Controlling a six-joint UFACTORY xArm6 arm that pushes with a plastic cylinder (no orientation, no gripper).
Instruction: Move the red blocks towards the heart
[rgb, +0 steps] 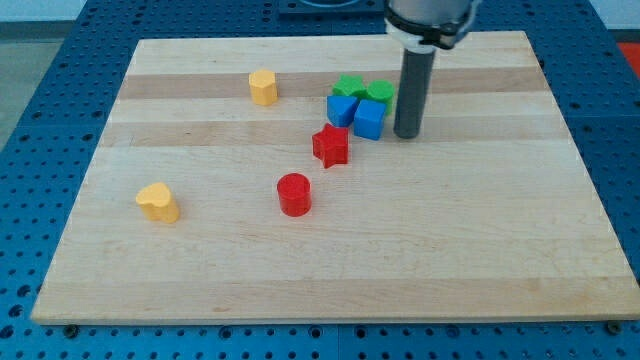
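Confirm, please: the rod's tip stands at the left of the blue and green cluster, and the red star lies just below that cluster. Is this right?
Not quite. In the camera view my tip stands at the view's right of the cluster, beside the blue cube and green block, not at its left. The red star does lie just below that cluster.

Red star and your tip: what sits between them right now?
In the camera view, the blue cube lies between the red star and my tip, which stands just to the cube's right. Other clustered blocks sit above that line.
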